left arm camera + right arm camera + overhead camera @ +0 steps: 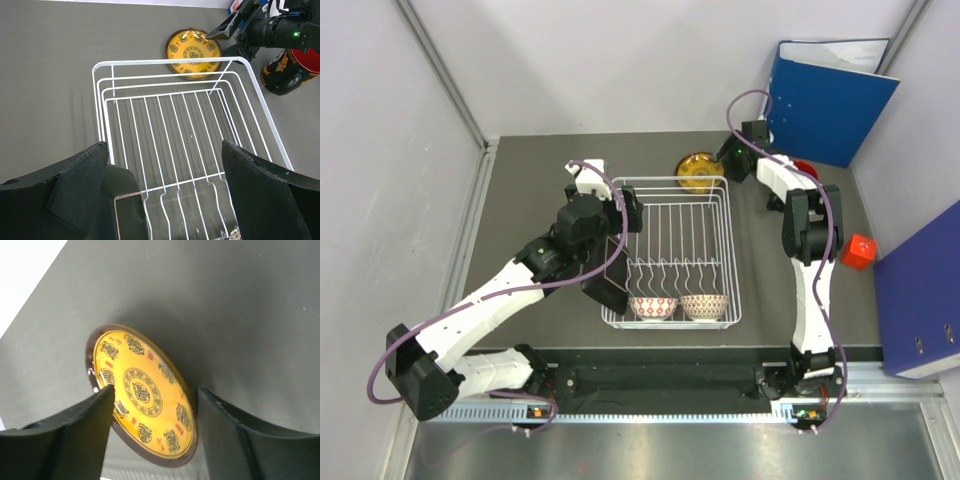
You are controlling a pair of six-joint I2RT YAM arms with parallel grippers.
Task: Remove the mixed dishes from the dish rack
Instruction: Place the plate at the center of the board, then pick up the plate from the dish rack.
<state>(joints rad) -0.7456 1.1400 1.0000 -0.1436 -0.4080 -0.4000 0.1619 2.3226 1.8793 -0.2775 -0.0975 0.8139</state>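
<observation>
Blue binder: upright at the far right corner of the table; second binder along the right edge; red cube just beside it, well apart from the rack
In the way: right arm crosses over the mug and hides most of it from above; left arm reaches over the rack's far left corner
Rack: white wire, rectangular, mid-table; a row of curved prongs across its near half
Bowls: left bowl and right bowl, patterned, side by side inside the rack's near end
Yellow plate: round, dark rim, dark medallions; flat on the table just beyond the rack's far right corner
Black plate: dark square overlapping the rack's left rim; inside or outside cannot be told
Mug: dark side with gold pattern, red at top; on the table right of the yellow plate
Left gripper: fingers spread wide, nothing between them; above the rack floor
Right gripper: fingers apart, above the yellow plate; contact cannot be told
Room: bare tabletop left of the rack and beyond its far rim; pale walls close the left and far sides
</observation>
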